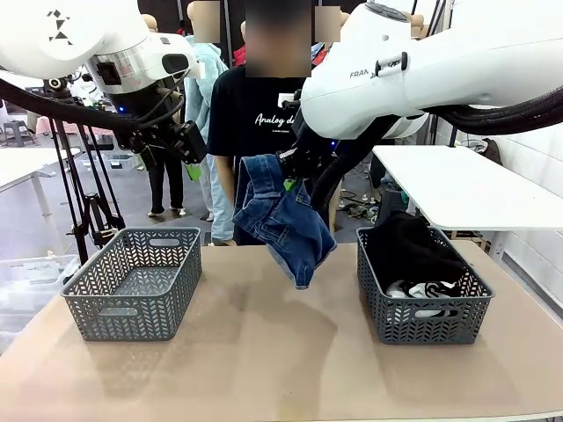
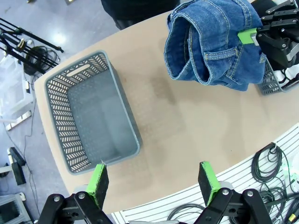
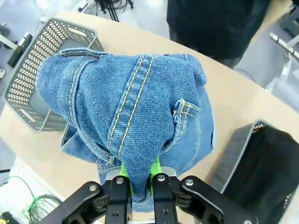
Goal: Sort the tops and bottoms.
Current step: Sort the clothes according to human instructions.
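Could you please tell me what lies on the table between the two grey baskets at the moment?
Bare tabletop, as the front view shows. Nothing rests there; the jeans hang above it, gripped by the right claw, between the left basket and the right basket.

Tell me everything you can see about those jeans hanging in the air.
The jeans are blue denim with yellow-orange stitched seams and a pocket corner showing in the right wrist view. They hang bunched and folded, clear of the table, pinched at the top by the right end effector, whose green pads are shut on the cloth. They dangle above the table's middle, between the empty grey basket on the robot's left and the basket holding dark clothes on its right. Nothing else touches them.
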You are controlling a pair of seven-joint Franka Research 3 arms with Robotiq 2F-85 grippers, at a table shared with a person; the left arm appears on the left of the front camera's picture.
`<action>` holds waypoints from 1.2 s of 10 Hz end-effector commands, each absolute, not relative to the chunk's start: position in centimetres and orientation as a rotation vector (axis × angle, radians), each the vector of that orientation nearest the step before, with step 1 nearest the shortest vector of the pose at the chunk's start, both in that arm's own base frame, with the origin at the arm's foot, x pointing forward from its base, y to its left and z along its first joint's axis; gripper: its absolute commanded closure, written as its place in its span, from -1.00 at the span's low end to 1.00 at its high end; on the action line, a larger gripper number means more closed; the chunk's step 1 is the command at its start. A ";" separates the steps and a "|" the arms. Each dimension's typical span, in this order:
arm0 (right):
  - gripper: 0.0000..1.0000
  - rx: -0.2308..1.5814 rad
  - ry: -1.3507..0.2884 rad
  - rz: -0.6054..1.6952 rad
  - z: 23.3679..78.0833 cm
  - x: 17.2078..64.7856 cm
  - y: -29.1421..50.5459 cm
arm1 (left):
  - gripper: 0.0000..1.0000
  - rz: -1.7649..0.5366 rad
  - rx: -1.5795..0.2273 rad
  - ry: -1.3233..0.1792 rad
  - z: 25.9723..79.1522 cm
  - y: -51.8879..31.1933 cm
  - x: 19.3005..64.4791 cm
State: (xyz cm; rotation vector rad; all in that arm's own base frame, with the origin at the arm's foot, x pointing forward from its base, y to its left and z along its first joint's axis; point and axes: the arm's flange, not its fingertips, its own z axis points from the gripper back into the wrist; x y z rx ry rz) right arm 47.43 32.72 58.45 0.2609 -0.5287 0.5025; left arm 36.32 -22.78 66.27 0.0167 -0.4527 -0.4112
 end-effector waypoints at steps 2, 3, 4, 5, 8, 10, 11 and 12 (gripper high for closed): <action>1.00 0.262 -0.536 0.503 58.9 47.5 32.7 | -1.00 -0.424 0.014 -0.452 66.3 -22.5 36.3; 1.00 0.262 -0.536 0.503 58.9 47.5 32.7 | -1.00 -0.424 0.014 -0.452 66.3 -22.5 36.3; 1.00 0.262 -0.536 0.503 58.9 47.5 32.7 | -1.00 -0.424 0.014 -0.452 66.3 -22.5 36.3; 1.00 0.262 -0.536 0.503 58.9 47.5 32.7 | -1.00 -0.424 0.014 -0.452 66.3 -22.5 36.3; 1.00 0.262 -0.536 0.503 58.9 47.5 32.7 | -1.00 -0.424 0.014 -0.452 66.3 -22.5 36.3; 1.00 0.262 -0.536 0.503 58.9 47.5 32.7 | -1.00 -0.424 0.014 -0.452 66.3 -22.5 36.3; 1.00 0.262 -0.536 0.503 58.9 47.5 32.7 | -1.00 -0.424 0.014 -0.452 66.3 -22.5 36.3; 1.00 0.262 -0.536 0.503 58.9 47.5 32.7 | -1.00 -0.424 0.014 -0.452 66.3 -22.5 36.3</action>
